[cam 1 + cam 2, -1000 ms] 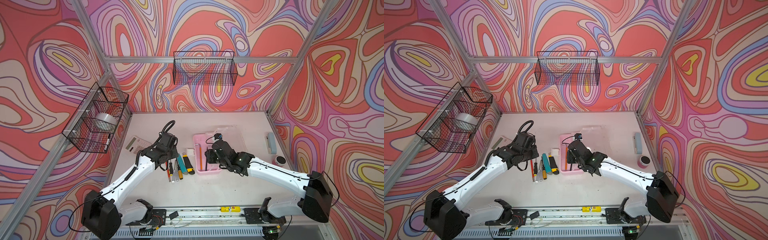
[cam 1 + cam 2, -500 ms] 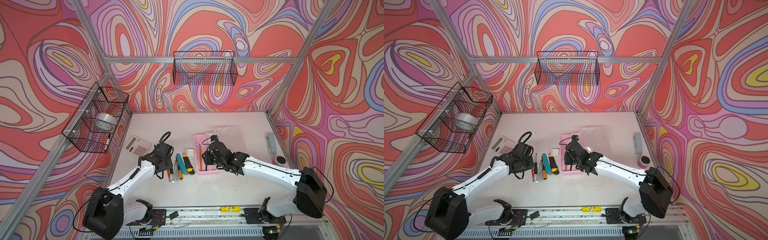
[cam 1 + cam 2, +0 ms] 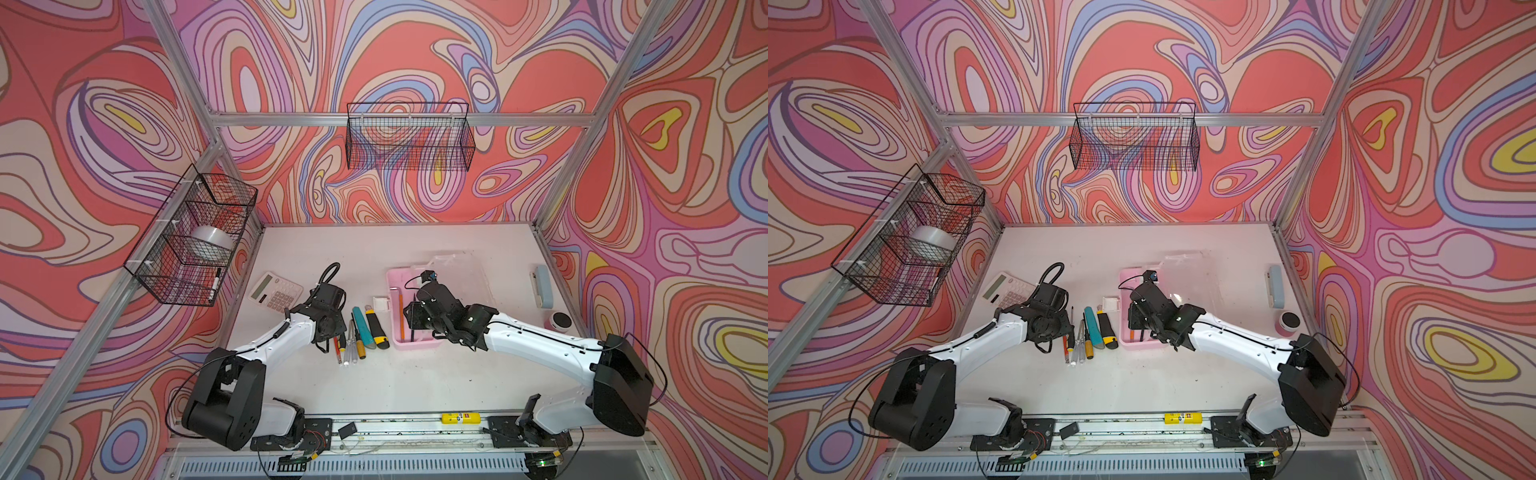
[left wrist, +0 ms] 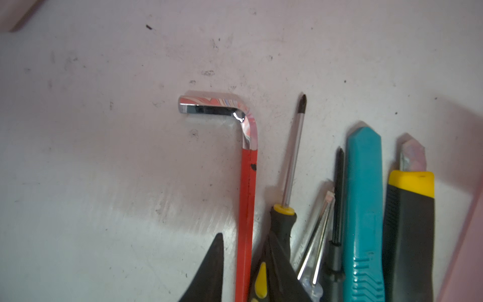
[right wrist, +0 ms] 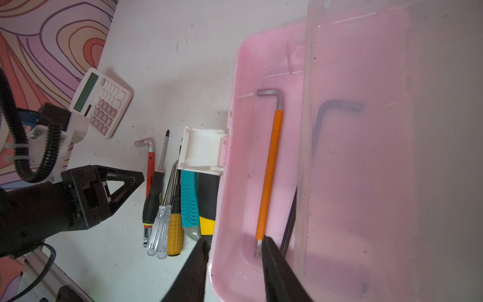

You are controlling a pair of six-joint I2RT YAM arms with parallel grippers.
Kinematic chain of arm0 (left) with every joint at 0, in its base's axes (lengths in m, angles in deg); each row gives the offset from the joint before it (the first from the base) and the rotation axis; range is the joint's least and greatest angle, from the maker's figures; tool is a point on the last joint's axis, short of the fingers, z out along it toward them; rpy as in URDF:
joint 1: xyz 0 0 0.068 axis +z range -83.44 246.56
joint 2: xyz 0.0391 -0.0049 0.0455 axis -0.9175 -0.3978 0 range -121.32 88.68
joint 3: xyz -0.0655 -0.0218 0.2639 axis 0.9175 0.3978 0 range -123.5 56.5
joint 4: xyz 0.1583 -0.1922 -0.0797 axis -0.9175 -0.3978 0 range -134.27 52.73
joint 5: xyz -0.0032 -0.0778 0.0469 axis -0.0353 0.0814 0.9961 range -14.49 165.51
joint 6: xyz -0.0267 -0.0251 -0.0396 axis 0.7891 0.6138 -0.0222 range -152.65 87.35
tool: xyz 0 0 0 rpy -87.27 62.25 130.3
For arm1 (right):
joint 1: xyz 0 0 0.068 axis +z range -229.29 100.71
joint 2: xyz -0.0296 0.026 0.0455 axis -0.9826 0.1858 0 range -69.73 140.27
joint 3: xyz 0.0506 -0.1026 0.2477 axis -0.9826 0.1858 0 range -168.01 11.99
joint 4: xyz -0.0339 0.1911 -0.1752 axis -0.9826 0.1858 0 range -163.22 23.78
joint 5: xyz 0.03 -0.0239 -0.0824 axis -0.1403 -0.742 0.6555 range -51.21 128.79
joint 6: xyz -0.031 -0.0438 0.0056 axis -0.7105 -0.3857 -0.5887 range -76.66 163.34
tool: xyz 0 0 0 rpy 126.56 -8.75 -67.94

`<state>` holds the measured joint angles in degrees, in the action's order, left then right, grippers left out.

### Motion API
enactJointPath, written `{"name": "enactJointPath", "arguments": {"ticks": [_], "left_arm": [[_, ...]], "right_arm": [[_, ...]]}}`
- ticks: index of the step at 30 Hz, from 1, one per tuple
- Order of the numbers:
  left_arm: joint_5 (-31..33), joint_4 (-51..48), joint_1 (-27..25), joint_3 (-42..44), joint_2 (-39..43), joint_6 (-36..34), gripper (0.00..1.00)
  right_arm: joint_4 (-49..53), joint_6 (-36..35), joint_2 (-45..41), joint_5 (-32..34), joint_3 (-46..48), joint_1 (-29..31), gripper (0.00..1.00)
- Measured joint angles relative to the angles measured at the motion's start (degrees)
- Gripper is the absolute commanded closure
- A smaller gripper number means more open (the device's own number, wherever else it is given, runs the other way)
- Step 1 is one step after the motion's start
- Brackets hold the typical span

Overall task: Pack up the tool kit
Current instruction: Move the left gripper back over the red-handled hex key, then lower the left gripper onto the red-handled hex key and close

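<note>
- Beside the open tool kit, on the table: a row of loose tools lies side by side. They are a red hex key, small screwdrivers, a teal knife, and a yellow-black knife nearest the box wall.
- Tool kit: the pink box sits mid-table with its translucent lid thrown back. Inside lie an orange hex key and a black hex key, the black one seen through the lid.
- Step in hand, by my reading: fetching the red hex key, at the outer end of the row. Packing is hardly begun, with most tools outside.
- Left gripper: low over the red key's shaft, one finger on either side. The jaws are narrowly parted with a gap showing, so nothing is clamped.
- Next move calls for closing squarely on the thin shaft without catching the black-handled screwdriver just beside it, then lifting clear.
- Right gripper: jaws apart, empty, held above the open box. Neither finger is down inside it.
</note>
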<state>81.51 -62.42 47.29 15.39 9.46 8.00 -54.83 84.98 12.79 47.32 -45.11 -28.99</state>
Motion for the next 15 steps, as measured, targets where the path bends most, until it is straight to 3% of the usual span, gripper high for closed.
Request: {"name": "enactJointPath", "arguments": {"ticks": [15], "left_arm": [[-0.4,2.6,0.2,0.0,-4.6,-0.2,0.75]], "right_arm": [[0.0,0.1,0.0,0.7,0.0,0.0,0.64]]}}
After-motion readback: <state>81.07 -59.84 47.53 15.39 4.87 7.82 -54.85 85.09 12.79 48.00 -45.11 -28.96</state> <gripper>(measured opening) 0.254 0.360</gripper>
